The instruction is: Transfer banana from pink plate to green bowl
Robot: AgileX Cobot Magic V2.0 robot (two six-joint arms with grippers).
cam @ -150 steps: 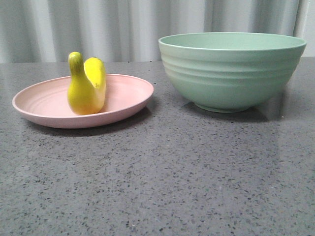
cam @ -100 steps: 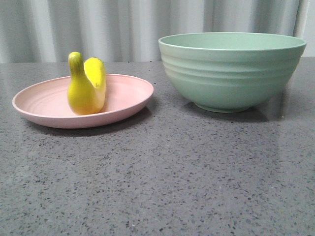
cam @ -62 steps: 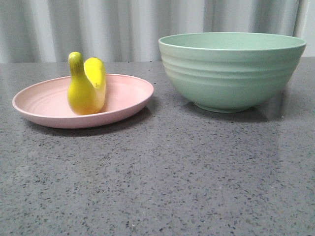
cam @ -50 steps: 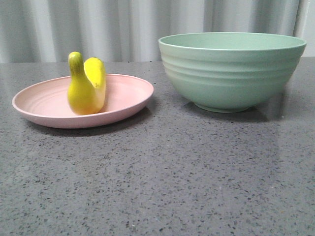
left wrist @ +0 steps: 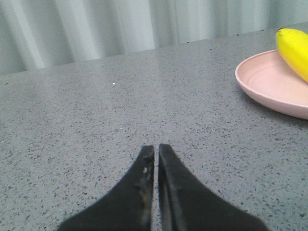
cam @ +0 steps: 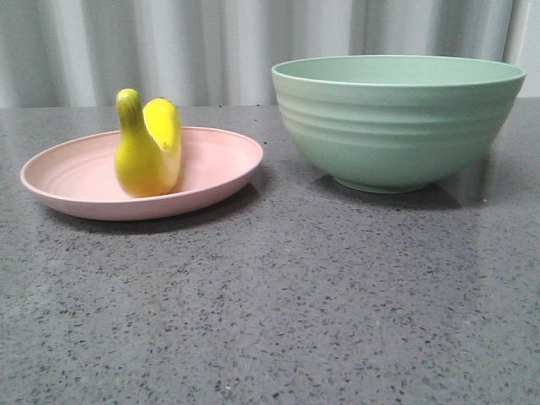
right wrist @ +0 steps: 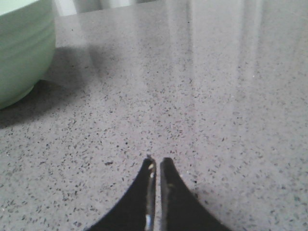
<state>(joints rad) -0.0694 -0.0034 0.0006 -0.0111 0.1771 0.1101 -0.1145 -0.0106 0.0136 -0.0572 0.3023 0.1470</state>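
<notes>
On the pink plate [cam: 215, 164], left side of your front view, sits the banana [cam: 148, 152], standing on its curve with both ends pointing up, greenish stem toward the camera. Plate rests flat on the grey speckled desk [cam: 278, 304]. Green bowl [cam: 396, 122] stands upright just to the right of the plate, close but not touching; a thin strip of desk shows between them. You can't see inside the bowl from the front view.

Left claw [left wrist: 156, 150]: fingers pressed together, only a hairline slit between the tips, nothing held. It sits low over bare desk, with the plate's rim [left wrist: 269, 84] and one yellow end of the banana [left wrist: 293, 48] off to one side, well apart from the tips.

Right claw [right wrist: 157, 162]: also closed on nothing, tips nearly meeting, low over the desk. Bowl's ridged wall [right wrist: 24, 53] shows at the edge of that view, well clear of the fingers.

Pale pleated curtain [cam: 169, 46] behind the desk.
</notes>
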